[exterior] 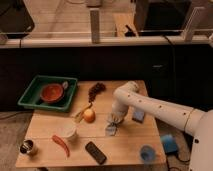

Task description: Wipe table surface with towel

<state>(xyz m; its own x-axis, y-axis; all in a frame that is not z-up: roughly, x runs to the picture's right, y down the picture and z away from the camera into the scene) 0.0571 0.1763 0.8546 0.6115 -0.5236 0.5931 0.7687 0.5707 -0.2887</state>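
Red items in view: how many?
2: red bowl in the green tray, back left; red pepper near the front left edge. The tool sits over the towel mid-table and may hide something small.

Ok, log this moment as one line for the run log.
task: wipe table | gripper: low over table centre, at the towel | towel: bunched on the wood, right of orange
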